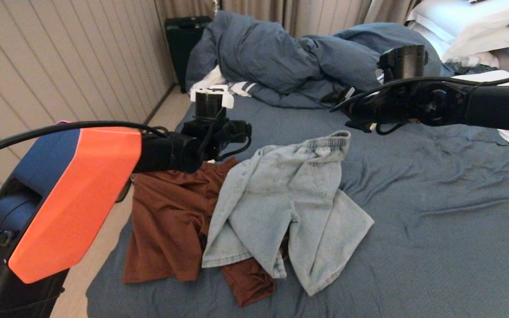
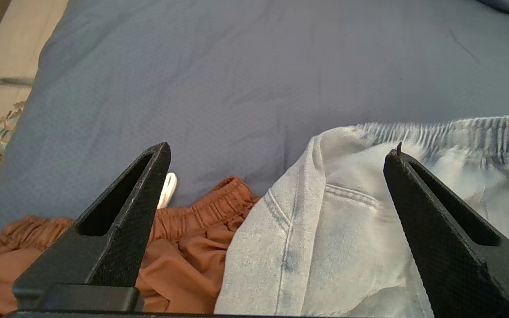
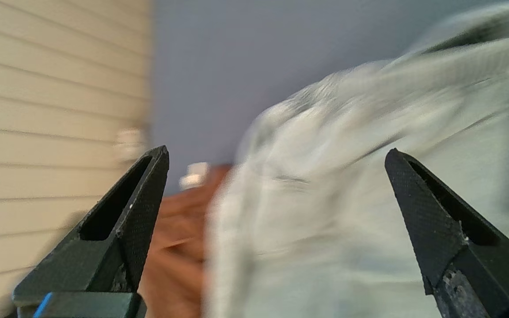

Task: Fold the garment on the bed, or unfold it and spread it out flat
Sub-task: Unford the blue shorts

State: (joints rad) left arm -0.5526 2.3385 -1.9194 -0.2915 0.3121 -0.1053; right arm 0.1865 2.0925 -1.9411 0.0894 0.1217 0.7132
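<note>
While both arms hang above the wide bed with its wrinkled slate-blue sheet [image 1: 435, 212], the nearest things are two garments lying on that sheet. A rumpled rust-brown pair of shorts with a gathered waistband [image 1: 170, 225] lies toward the bed's left edge, and a crumpled pale-blue denim pair of shorts with an elastic waistband [image 1: 281, 203] lies partly over its right side, touching it.

The left gripper [image 2: 276, 176] hangs above the seam where the two garments meet. Its jaws stand wide apart and hold nothing; the brown waistband lies below one finger and the denim waistband below the other, with bare sheet beyond the tips.

The right gripper [image 3: 276, 176] reaches in from the right, above the far end of the denim shorts. Its jaws are likewise spread wide and empty, with pale denim filling the gap between them and a cream panelled wall [image 1: 60, 66] off to one side.

Farther back, beyond both sets of jaws, a bunched slate-blue duvet [image 1: 281, 57] is heaped across the bed. White pillows [image 1: 471, 26] lie at the far right corner, and a dark suitcase [image 1: 184, 44] stands on the floor by the wall.
</note>
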